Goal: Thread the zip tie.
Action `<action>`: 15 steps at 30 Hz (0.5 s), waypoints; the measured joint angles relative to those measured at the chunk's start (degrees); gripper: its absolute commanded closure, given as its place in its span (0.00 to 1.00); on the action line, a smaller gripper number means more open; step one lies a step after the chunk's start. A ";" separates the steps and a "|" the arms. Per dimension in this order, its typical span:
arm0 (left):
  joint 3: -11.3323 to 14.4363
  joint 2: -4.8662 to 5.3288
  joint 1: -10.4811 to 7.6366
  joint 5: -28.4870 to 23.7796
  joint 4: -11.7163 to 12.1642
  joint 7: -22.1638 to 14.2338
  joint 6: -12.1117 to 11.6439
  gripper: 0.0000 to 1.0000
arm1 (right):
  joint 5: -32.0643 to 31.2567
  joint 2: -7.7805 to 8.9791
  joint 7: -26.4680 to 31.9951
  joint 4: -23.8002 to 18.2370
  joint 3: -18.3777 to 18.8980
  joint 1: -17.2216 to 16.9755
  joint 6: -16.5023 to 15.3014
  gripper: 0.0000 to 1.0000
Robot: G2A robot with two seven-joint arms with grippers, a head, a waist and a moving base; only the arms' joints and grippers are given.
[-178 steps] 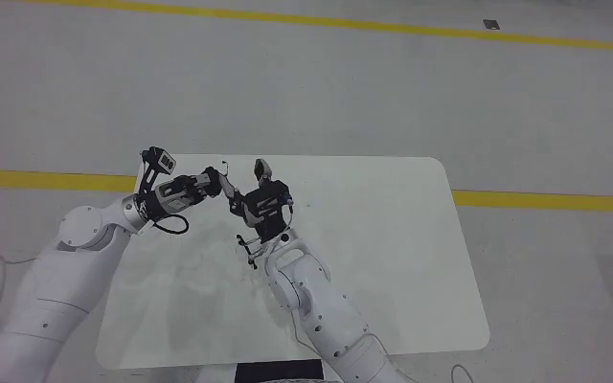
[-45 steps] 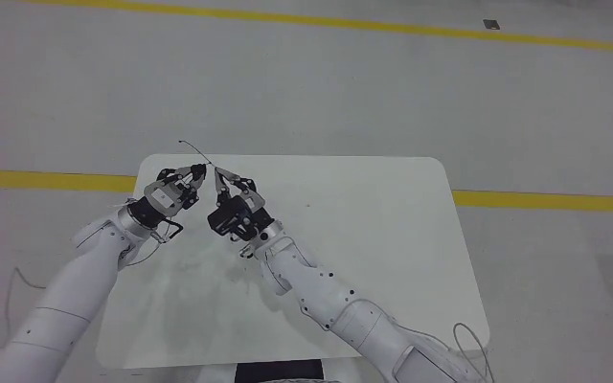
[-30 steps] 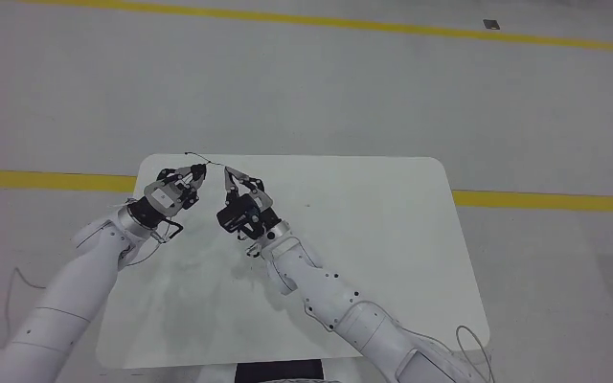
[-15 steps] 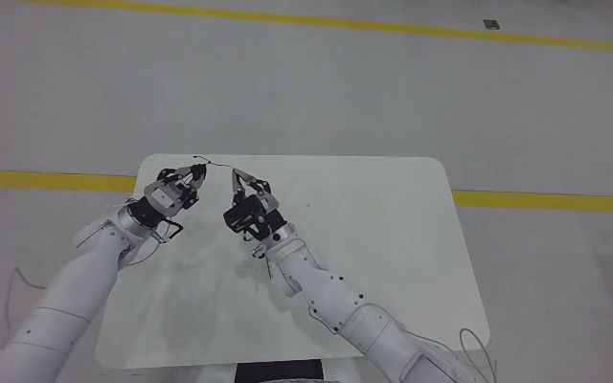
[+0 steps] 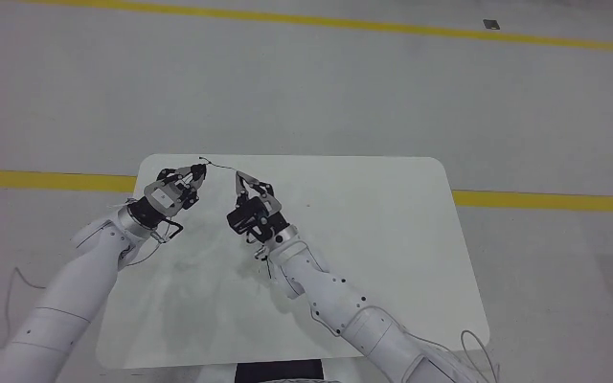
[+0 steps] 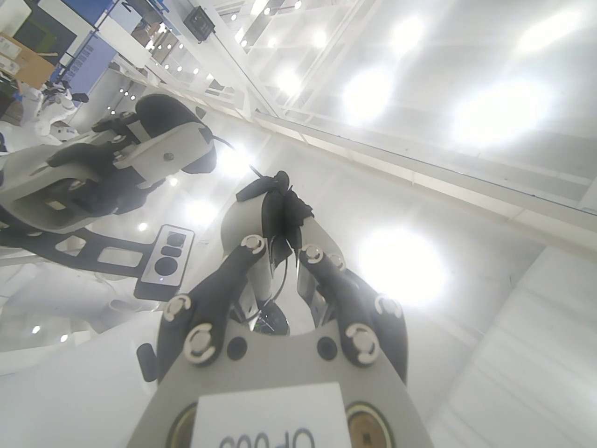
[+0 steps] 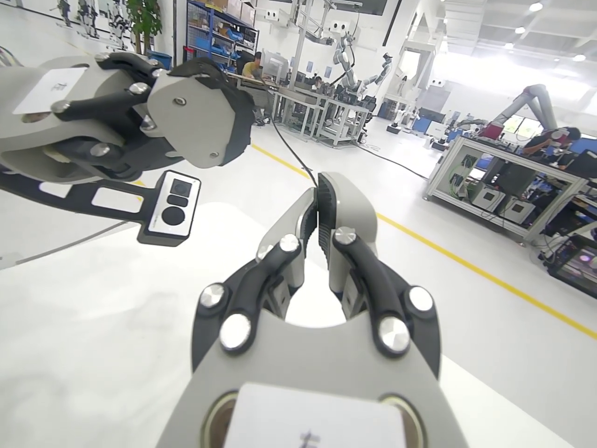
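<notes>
Left gripper [image 5: 197, 171] is up over the far left corner of the white table [image 5: 383, 249], tips pointing toward the right gripper [image 5: 237, 174]. Both are held clear of the tabletop, near each other but not touching.

Thin black zip tie [image 5: 218, 165] is strung across the gap between them, slightly bowed.

Left gripper's fingers are pressed together on the tie. A short curled end sticks out past them on the far side. In the left wrist view the dark pads meet on the tie and the strap leads off toward the right gripper.

Right gripper's fingers are also closed, pinching the strap right at the fingertips. The right wrist view shows the ribbed pads meeting, with the strap rising from between them to the left gripper.

Whether the tail is through the head: cannot tell.

Yellow floor line [image 5: 536, 199] runs past the table on either side
</notes>
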 measured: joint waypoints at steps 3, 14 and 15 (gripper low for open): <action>0.00 0.00 0.00 0.00 0.00 0.00 0.00 1.00 | 0.00 0.07 0.02 -0.02 0.08 -0.15 0.01 1.00; 0.00 0.00 0.00 0.00 0.00 0.00 0.00 1.00 | 0.00 0.29 0.15 0.06 0.27 -0.52 0.14 1.00; 0.00 0.00 0.00 0.00 0.00 0.00 0.00 1.00 | 0.00 0.32 0.17 0.06 0.29 -0.55 0.16 1.00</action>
